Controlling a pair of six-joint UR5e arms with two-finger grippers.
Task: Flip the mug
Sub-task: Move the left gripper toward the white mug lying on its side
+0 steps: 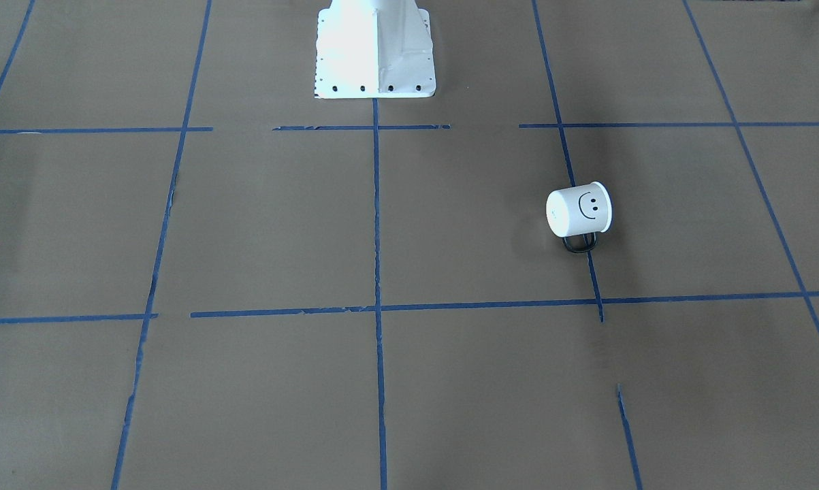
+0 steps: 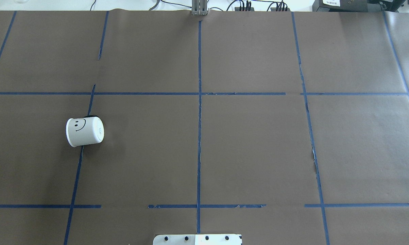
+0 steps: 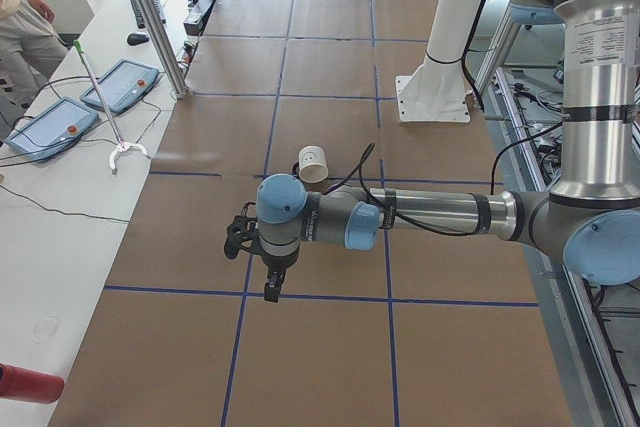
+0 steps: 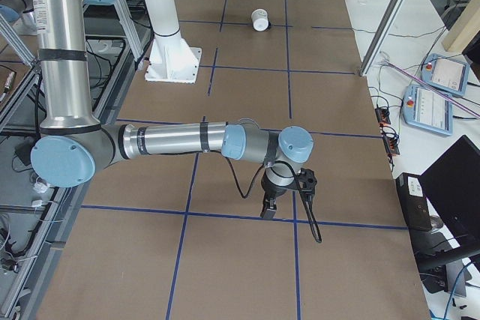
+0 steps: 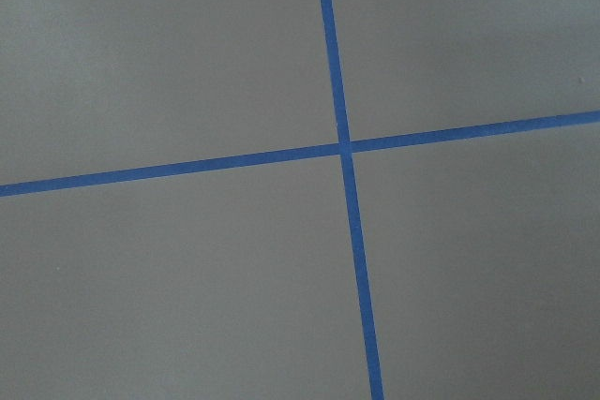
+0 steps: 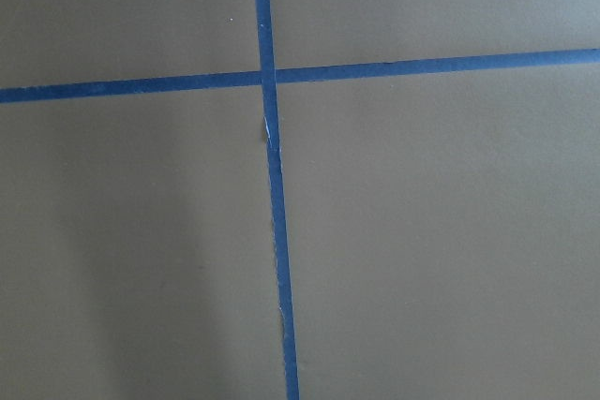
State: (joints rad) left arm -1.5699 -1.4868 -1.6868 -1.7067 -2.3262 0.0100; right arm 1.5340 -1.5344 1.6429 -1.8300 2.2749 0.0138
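Observation:
The white mug (image 1: 579,211) with the black smiley face lies on its side on the brown paper, on my left half of the table. Its black loop handle (image 1: 579,243) rests on the paper on the side away from me. The mug also shows in the overhead view (image 2: 84,132), with its flat bottom turned toward the table's middle, and in both side views (image 3: 313,163) (image 4: 260,19). My left gripper (image 3: 270,292) hangs over a tape crossing, well short of the mug. My right gripper (image 4: 268,211) hangs far from it. I cannot tell whether either is open or shut.
Blue tape lines (image 2: 199,136) divide the brown paper into squares. The white robot pedestal (image 1: 375,51) stands at my edge. A white bench with teach pendants (image 3: 50,127) and a metal post (image 3: 160,27) runs along the far side. A person (image 3: 25,17) stands there.

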